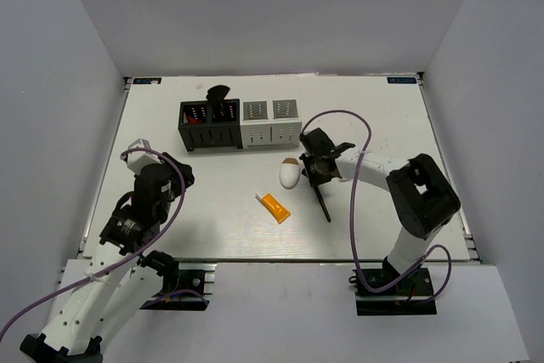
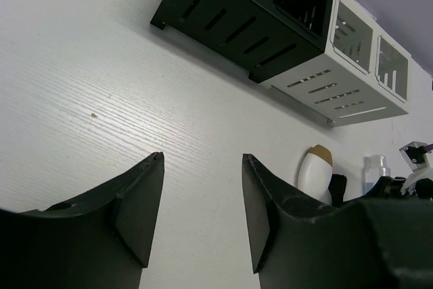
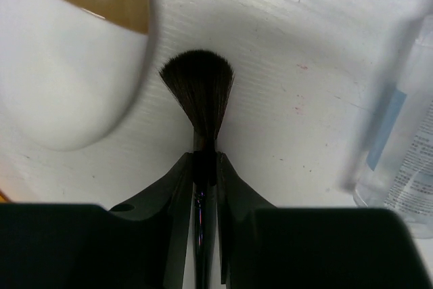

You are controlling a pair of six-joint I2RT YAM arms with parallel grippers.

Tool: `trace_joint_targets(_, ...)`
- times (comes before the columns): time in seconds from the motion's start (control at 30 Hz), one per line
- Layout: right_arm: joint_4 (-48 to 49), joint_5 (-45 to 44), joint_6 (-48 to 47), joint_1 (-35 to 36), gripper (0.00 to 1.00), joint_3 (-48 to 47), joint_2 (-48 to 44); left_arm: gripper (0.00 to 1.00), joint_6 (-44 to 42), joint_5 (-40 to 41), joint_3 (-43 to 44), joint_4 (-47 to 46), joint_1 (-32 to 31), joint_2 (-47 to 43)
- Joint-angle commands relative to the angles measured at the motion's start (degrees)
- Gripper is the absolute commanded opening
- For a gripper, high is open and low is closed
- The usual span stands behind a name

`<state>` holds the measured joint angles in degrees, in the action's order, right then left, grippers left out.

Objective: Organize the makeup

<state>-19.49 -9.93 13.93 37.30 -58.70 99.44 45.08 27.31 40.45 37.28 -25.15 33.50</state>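
Pinching a thin black-handled makeup brush (image 3: 197,86) at its neck with the right gripper (image 3: 204,167), bristles beside the white egg-shaped bottle (image 3: 61,65); holding the left gripper (image 2: 203,201) partly open, empty, above the white table (image 2: 101,65).

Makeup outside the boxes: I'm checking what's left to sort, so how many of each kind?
Brush, in the right pincer: 1
Orange tube: 1
White egg-shaped bottle: 1
Clear bottle: 1
Total: 4
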Motion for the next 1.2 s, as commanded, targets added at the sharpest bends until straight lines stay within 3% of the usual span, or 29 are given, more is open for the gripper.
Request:
trace_joint_targets(0.0,-0.7,0.9,-2.3,-1.0,0.00,0.9,-2.7,0.59,0.3,-1.4,-0.4,-0.8,-0.1,-0.2)
trace_joint_targets(0.1,2.7,6.1,-8.2,-2.1,0.00,0.4,-7.8,0.60,0.0,-3.5,-0.7,-1.4,-0.1,-0.2)
trace_joint_targets(0.3,8.2,31.4,-25.7,-3.5,0.00,-4.0,-18.0,0.60,2.3,-7.4,-3.9,-2.9,-0.1,-0.7)
trace_joint_targets(0.4,12.5,47.6,-31.3,-3.2,0.00,-9.2,-16.1,0.60,3.6,-8.4,-5.2,-3.9,-0.1,-1.2)
trace_joint_targets(0.47,16.4,51.8,-29.6,-2.6,0.00,-13.2,-12.6,0.60,3.6,-8.7,-5.2,-4.0,-0.1,-1.3)
trace_joint_targets(0.5,18.8,53.6,-27.9,-2.3,0.00,-19.5,-7.6,0.60,3.6,-8.8,-5.0,-3.7,-0.1,-1.2)
trace_joint_targets(0.6,23.1,54.1,-21.0,-1.2,0.00,-36.1,4.8,0.60,3.6,-9.0,-3.9,-2.4,-0.1,-0.9)
trace_joint_targets(0.83,37.9,52.4,-12.3,1.0,0.00,-63.0,26.1,0.60,6.9,-9.6,-6.3,-0.3,-0.1,-4.2)
trace_joint_targets(0.97,50.1,47.9,-9.5,2.0,0.00,-65.2,30.3,0.60,7.7,-9.6,-7.0,0.1,-0.1,-5.5)
trace_joint_targets(1.17,53.6,41.1,-8.6,3.6,0.00,-68.1,35.8,0.60,7.0,-11.6,-6.9,-1.9,-0.1,-2.7)
